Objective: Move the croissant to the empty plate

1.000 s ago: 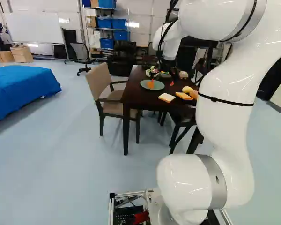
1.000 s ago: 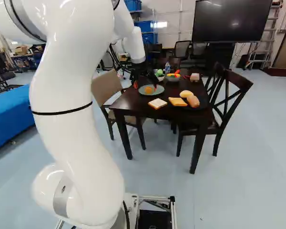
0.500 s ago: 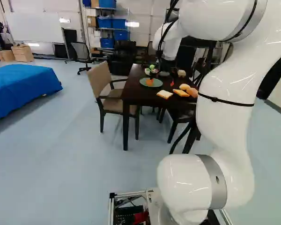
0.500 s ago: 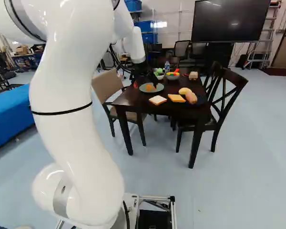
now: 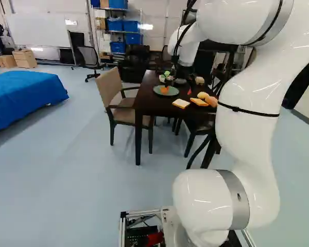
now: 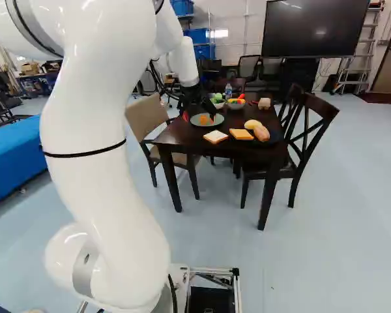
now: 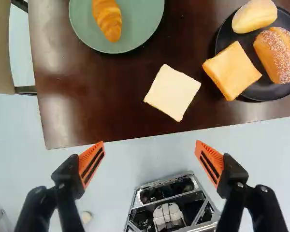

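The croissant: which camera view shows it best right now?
The wrist view: the croissant lies large and unobstructed on the green plate, though its far end is cut off. Both base views show it whole-ish but tiny.

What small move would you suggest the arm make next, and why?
I would probably ease the gripper clear of the table and stop: it stands open with nothing in its grip, and the croissant lies on the green plate.

Bright, tabletop (image 7: 58,108) glare (overhead, perhaps)
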Controlling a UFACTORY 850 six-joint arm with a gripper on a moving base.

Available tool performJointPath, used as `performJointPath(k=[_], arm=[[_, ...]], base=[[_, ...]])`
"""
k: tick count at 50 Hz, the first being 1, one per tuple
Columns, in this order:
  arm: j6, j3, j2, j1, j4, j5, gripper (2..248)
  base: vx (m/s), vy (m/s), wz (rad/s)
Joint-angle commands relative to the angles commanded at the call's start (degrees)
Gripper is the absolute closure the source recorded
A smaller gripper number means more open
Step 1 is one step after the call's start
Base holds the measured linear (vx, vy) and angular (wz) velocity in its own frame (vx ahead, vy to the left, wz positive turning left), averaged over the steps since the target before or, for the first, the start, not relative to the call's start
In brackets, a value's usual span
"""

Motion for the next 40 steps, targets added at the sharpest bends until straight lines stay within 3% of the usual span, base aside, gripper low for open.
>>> performJointPath(k=[40], arm=[[-1.2,6.8,3.2,0.7,0.2,8.4,3]], base=[[0.0,0.0,0.0]])
